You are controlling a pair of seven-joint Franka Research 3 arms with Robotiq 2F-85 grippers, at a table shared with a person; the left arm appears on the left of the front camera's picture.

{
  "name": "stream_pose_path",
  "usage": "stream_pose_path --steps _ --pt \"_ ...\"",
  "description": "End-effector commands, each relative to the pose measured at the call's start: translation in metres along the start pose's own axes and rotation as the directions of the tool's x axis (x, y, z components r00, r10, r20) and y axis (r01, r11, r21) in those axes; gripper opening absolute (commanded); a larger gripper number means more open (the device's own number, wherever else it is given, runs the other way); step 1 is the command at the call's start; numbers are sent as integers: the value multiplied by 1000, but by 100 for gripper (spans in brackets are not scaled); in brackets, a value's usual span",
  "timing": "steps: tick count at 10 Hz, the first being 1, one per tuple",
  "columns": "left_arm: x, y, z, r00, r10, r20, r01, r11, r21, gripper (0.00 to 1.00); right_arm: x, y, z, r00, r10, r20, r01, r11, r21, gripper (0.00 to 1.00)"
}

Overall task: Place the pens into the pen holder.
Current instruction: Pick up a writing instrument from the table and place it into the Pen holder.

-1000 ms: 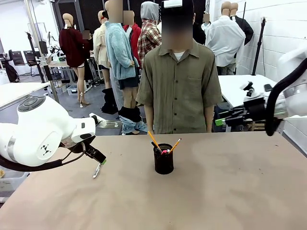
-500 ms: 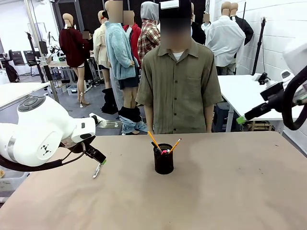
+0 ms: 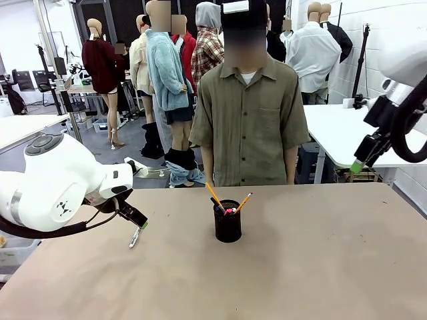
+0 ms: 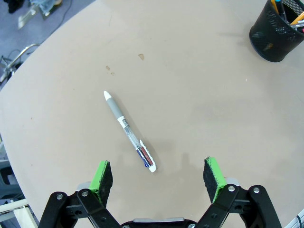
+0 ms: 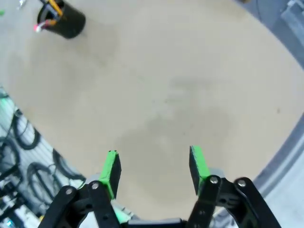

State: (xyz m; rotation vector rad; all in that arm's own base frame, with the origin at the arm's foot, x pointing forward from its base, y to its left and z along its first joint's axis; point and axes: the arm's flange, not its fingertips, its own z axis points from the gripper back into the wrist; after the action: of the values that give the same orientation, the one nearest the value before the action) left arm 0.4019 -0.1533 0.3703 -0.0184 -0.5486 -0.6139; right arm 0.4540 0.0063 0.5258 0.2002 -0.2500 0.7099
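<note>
Left gripper (image 4: 156,170): I have it spread wide and empty; hovering well above the pen
Ballpoint pen (image 4: 128,133): flat near the tabletop's (image 3: 320,267) left edge; well apart from the pen holder (image 3: 227,227)
Handling: light, stiff, slick, likely to roll; I'd pinch mid-barrel, perhaps on the grey, seemingly rubbery section
Right gripper (image 5: 154,159): parted, empty; high above the right edge

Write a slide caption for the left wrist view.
Open left gripper hovers above a white pen lying on the table, with the black pen holder at the upper right.
</note>
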Motion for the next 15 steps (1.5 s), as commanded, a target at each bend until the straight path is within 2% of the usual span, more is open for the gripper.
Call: stream_pose_path --steps 1,2,3,5,8,10,15 --pt "2 -3 7 998 44 -40 -41 996 74 100 -12 -12 0 998 -45 36 45 999 -1 72" --pt "13 6 5 993 91 -81 -85 994 73 100 -12 -12 0 998 -45 36 45 999 -1 72" --pt "27 16 -5 975 85 -208 -72 995 66 100 -12 -12 0 998 -45 36 45 999 -1 72" --pt "47 34 -25 950 114 -291 -109 993 34 100 -12 -12 0 998 -45 36 45 999 -1 72" --pt "64 49 -60 927 144 -346 -167 985 -36 100 -12 -12 0 998 -45 36 45 999 -1 72" --pt "68 51 -74 915 186 -357 -208 978 -24 100 -12 -12 0 998 -45 36 45 999 -1 72" --pt "61 48 -104 891 185 -415 -214 977 -23 100 -12 -12 0 998 -45 36 45 999 -1 72"
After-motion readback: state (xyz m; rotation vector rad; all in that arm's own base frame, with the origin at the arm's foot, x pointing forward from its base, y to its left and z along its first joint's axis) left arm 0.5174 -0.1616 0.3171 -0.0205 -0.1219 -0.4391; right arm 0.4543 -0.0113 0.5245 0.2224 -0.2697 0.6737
